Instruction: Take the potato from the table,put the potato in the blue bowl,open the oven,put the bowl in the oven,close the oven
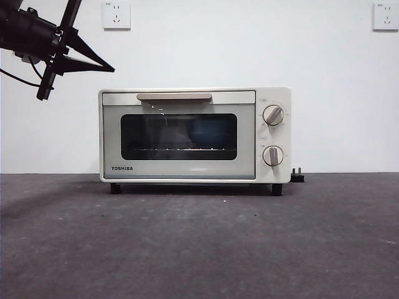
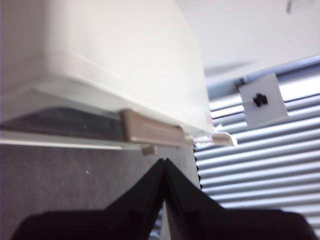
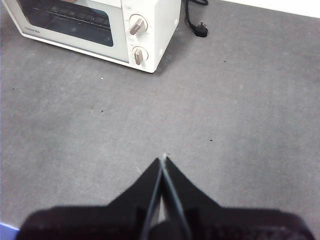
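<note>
Oven [image 1: 194, 135] door shut. Left pincer [image 1: 93, 59] pressed together, hovering above handle [image 2: 152, 131], likely clearing away. Right pincer [image 3: 163, 162] pressed together, waiting over surface [image 3: 225, 115].

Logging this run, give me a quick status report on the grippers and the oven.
Left gripper shut, empty, high beside the oven. Right gripper shut, empty, over bare table. Oven door closed. Bowl visible through the oven window, potato not in view.

The arm [image 1: 31, 34] is showing as matte black, a thin black cable trailing beneath it; the left gripper [image 2: 165, 162] and right gripper [image 3: 163, 160] are each presenting two black, wedge-shaped jaws tapering to points.
</note>
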Controlling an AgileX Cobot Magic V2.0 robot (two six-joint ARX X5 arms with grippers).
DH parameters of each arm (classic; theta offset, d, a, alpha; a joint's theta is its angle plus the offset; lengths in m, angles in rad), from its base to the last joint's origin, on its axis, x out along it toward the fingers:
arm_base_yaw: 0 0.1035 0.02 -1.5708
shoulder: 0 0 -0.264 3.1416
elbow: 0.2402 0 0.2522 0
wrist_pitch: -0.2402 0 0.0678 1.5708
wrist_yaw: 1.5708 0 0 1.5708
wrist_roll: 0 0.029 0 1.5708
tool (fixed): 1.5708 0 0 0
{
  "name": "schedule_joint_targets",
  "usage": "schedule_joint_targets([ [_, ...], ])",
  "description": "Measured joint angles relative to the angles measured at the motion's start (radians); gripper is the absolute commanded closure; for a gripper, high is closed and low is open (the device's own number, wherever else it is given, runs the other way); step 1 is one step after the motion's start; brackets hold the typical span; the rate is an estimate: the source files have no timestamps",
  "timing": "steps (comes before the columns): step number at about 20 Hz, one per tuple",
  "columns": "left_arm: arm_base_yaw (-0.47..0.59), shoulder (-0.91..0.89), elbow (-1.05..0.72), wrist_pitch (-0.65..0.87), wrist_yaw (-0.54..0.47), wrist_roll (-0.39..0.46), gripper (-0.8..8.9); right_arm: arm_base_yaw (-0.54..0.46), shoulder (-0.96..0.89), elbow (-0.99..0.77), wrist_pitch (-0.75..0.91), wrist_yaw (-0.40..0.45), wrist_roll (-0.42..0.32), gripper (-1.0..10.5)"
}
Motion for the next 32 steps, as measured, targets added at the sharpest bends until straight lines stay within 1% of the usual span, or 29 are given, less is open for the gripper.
schedule_joint_targets([
  [2,-0.002,-0.029,0.000,-0.055,-0.005,0.025,8.21,0.000,0.000,0.000,-0.007,0.000,0.002,9.5],
  [4,-0.002,-0.096,0.000,-0.124,-0.026,0.079,8.21,0.000,0.001,0.000,-0.035,0.000,0.004,9.5],
  [5,-0.003,-0.146,0.000,-0.175,-0.061,0.118,8.21,0.000,0.002,0.000,-0.055,0.000,0.004,9.5],
  [6,-0.003,-0.189,0.000,-0.226,-0.100,0.156,8.21,0.000,0.002,0.000,-0.072,0.000,0.004,9.5],
  [8,-0.005,-0.291,0.000,-0.367,-0.225,0.259,8.21,0.000,0.002,0.000,-0.084,0.000,0.005,9.5],
  [11,-0.027,-0.473,0.000,-0.598,-0.472,0.440,8.21,0.000,0.002,0.000,-0.084,0.000,0.005,9.5],
  [12,-0.038,-0.535,0.000,-0.654,-0.528,0.482,8.18,0.000,0.003,0.000,-0.084,0.000,0.005,9.5],
  [13,-0.043,-0.595,0.000,-0.696,-0.556,0.516,8.18,0.000,0.004,0.000,-0.084,0.000,0.005,9.5],
  [14,-0.047,-0.650,0.000,-0.741,-0.561,0.536,8.18,0.000,0.005,0.000,-0.084,0.000,0.005,9.5],
  [16,-0.047,-0.744,0.000,-0.810,-0.563,0.547,8.18,0.000,0.006,0.000,-0.084,0.000,0.005,9.5],
  [20,-0.047,-0.839,0.000,-0.804,-0.563,0.554,8.18,0.000,0.007,0.000,-0.084,0.000,0.005,9.5],
  [24,-0.047,-0.846,0.000,-0.795,-0.563,0.555,8.18,0.000,0.007,0.000,-0.084,0.000,0.005,9.5],
  [25,-0.047,-0.843,0.000,-0.790,-0.577,0.575,8.17,0.000,0.007,0.000,-0.084,0.000,0.005,9.5],
  [27,-0.047,-0.859,-0.028,-0.752,-0.640,0.686,8.18,0.000,0.007,0.000,-0.084,0.000,0.005,9.5],
  [29,-0.047,-0.963,-0.150,-0.668,-0.657,0.815,8.18,0.000,0.008,0.000,-0.084,0.000,0.005,9.5],
  [31,-0.038,-1.102,-0.330,-0.489,-0.659,0.919,8.18,0.000,0.008,0.000,-0.084,0.000,0.005,9.5],
  [32,-0.024,-1.176,-0.427,-0.377,-0.671,0.945,8.18,0.000,0.008,0.000,-0.084,0.000,0.005,9.5],
])
